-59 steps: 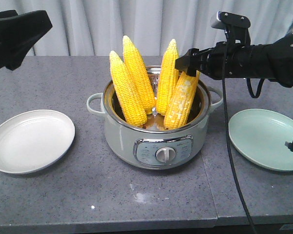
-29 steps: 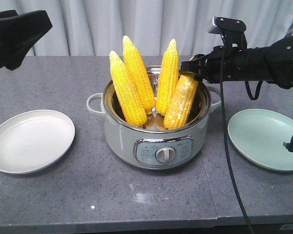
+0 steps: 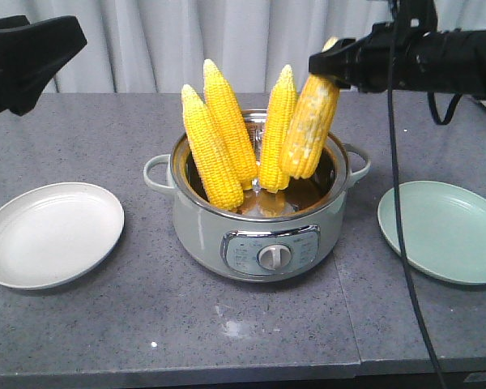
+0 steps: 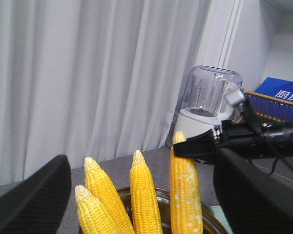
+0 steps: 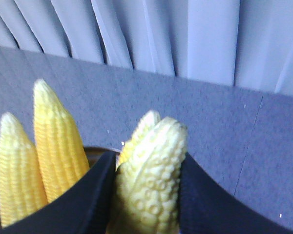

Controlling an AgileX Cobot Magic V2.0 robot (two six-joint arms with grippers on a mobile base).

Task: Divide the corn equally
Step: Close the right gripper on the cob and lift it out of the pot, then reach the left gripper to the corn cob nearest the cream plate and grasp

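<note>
Here the right gripper point(image 3: 330, 61) is clamped on the pointed tip of one corn cob point(image 3: 309, 121), which hangs point-up with its blunt end over the 3 o'clock side of the pot point(image 3: 202, 235). Three other cobs point(image 3: 213, 154) stand leaning inside the pot. The left gripper point(image 3: 49, 49), its fingers spread wide and holding nothing, hovers at 10 o'clock. A white plate point(image 3: 53, 235) lies at 9 o'clock and a green plate point(image 3: 445, 231) at 3 o'clock.
</note>
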